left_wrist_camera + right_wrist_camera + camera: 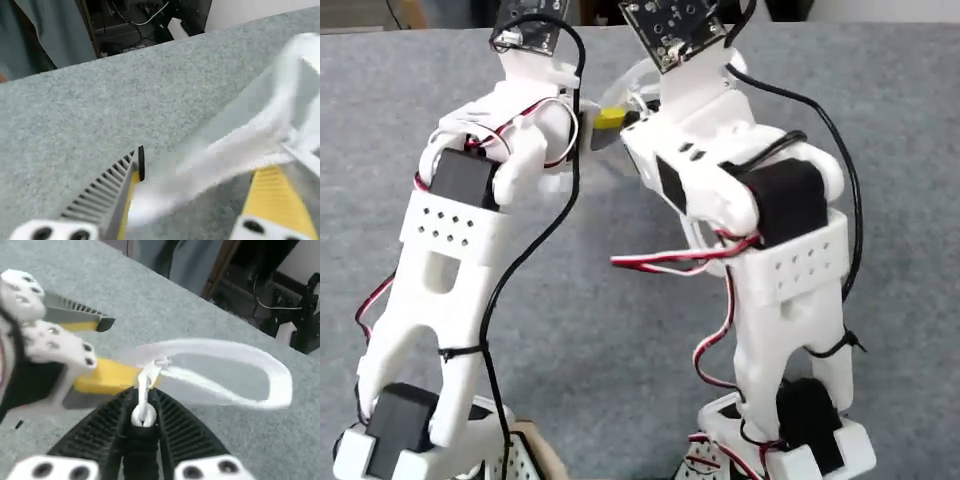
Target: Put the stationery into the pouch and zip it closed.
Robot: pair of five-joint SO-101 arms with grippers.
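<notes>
A translucent pouch [225, 372] with a white zipper rim hangs open above the grey mat, its mouth spread into an oval. My right gripper [144, 395] has black ribbed fingers and is shut on the white zipper pull [143, 415] at the pouch's near end. My left gripper [120, 350] stands beside that same end, its grey finger and yellow finger [610, 118] spread apart. In the left wrist view the pouch's rim [240, 145] runs as a white band between the open fingers of the left gripper [202, 167]. From above, both arms meet at the far middle of the table and hide the pouch.
Grey felt mat [620, 320] covers the table. Both arm bases stand at the near edge, with red and black cables hanging between them. Beyond the far edge are dark furniture and cables [140, 20].
</notes>
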